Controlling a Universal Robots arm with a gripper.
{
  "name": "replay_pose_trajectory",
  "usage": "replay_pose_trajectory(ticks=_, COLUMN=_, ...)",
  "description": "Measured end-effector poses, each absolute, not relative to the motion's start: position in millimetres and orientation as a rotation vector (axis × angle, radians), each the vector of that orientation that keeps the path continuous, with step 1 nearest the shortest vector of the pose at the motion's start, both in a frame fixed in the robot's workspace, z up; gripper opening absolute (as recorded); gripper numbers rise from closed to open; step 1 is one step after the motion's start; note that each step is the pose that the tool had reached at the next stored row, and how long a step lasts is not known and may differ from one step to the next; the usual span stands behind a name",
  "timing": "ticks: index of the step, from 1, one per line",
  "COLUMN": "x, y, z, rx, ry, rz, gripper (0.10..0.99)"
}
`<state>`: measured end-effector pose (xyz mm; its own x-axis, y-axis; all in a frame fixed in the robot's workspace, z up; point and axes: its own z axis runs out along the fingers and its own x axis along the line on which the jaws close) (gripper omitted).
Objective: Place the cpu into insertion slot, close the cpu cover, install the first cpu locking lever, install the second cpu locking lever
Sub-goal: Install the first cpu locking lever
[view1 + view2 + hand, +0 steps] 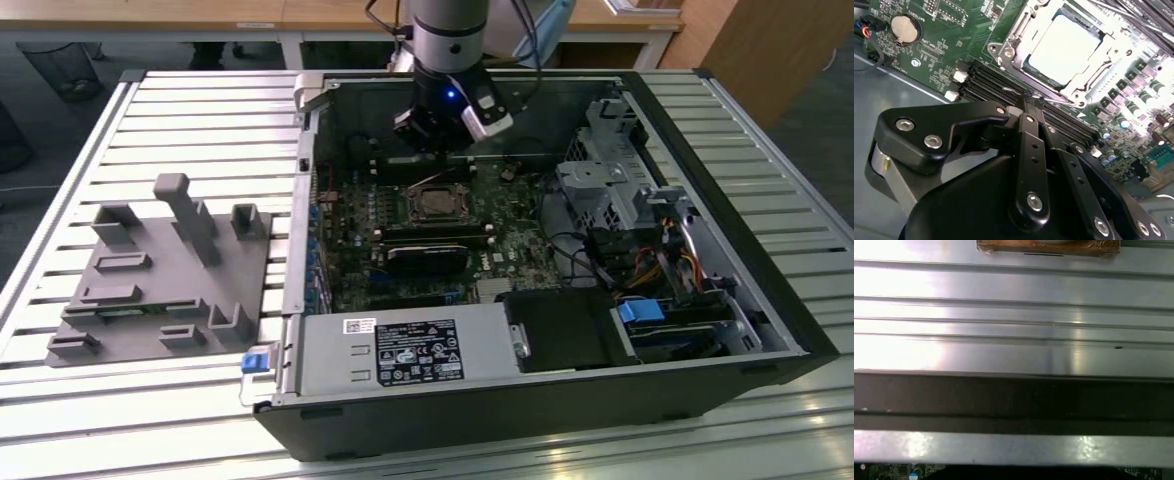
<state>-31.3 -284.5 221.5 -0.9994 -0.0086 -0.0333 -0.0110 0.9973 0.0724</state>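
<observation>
The cpu [1064,50] lies flat in the insertion slot [1026,67], its pale metal top glaring in the second wrist view. The cpu cover [1019,35] is down around it, the silvery frame lying flat on the socket rim with the chip showing through its window. In the exterior view the cpu [437,205] sits mid-board in the open computer case [747,300], which lies on its side on a slatted metal table [160,130].

Just beside the socket, thin wire levers [1054,100] run along its edge next to the black memory slots [989,85]. The gripper [1029,97] hangs right over that edge, its black fingers [1026,130] drawn narrow, tips nearly together at the lever wire; I cannot tell whether they actually grip it. In the exterior view the gripper [438,145] stands just behind the socket.

A grey fixture [167,275] rests on the table at the exterior view's left, close beside the case.
</observation>
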Motion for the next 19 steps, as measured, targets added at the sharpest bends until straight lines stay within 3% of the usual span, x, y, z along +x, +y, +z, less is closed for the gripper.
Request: replay_pose_trajectory(ticks=19, x=-21, y=-284, z=205, rx=-0.015, ry=3.107, rz=0.113, gripper=0.106)
